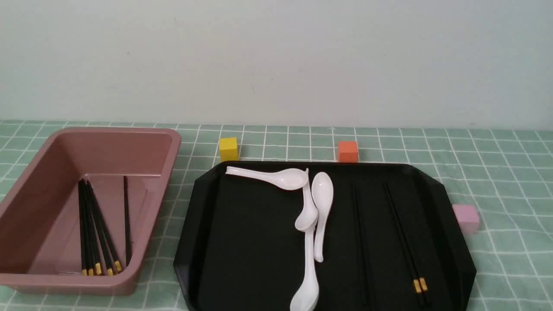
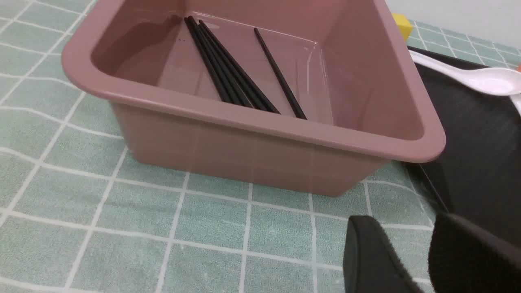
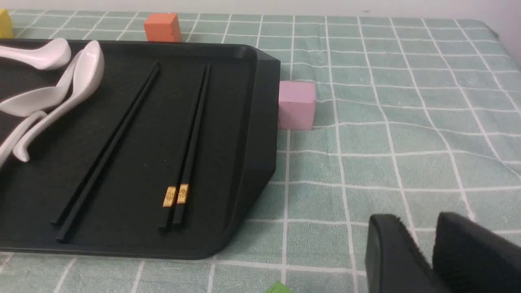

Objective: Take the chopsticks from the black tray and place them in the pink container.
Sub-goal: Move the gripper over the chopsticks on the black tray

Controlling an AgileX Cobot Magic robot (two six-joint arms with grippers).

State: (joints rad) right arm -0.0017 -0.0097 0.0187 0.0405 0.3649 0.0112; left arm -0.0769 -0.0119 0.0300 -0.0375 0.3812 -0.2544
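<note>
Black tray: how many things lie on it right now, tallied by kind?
White spoons: 4
Chopsticks: 4, lying as two pairs
Total on the black tray: 8

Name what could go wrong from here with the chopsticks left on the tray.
1. Both pairs lie flat, black on the black tray, so a grasp may miss them or scrape the tray.
2. The banded pair lies side by side, so a pinch may lift only one stick.
3. The other pair lies fairly near the spoons, so reaching for it could knock one.
</note>
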